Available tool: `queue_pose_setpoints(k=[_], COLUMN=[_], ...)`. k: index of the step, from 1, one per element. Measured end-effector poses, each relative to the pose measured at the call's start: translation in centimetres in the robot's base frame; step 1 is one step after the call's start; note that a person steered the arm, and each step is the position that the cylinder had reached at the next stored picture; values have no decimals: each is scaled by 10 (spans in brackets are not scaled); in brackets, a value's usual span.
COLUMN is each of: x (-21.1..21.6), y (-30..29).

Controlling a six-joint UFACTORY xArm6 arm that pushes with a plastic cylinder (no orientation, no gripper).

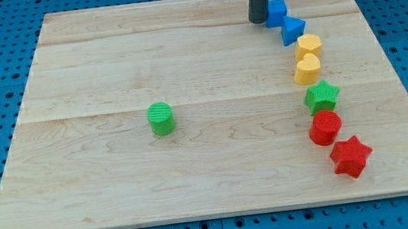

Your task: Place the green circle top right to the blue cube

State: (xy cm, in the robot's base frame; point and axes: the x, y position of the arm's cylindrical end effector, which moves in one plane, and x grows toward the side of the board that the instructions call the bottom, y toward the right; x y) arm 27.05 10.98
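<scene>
The green circle (161,118) is a short green cylinder, alone on the wooden board left of centre. The blue cube (277,10) sits near the view's top right, at the head of a curved line of blocks. My tip (258,20) is the lower end of the dark rod, touching or almost touching the blue cube's left side. The tip is far up and to the right of the green circle.
Below the blue cube runs a line of blocks: a blue triangle (292,29), a yellow hexagon-like block (308,44), a yellow heart (307,69), a green star (322,96), a red cylinder (325,127) and a red star (350,156). The board edge (215,214) borders a blue pegboard.
</scene>
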Motion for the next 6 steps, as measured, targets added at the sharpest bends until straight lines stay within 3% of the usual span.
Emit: queue_pose_setpoints(k=[3,4,5,6], x=[-4,16,78,114], y=[18,-23,-33,-28])
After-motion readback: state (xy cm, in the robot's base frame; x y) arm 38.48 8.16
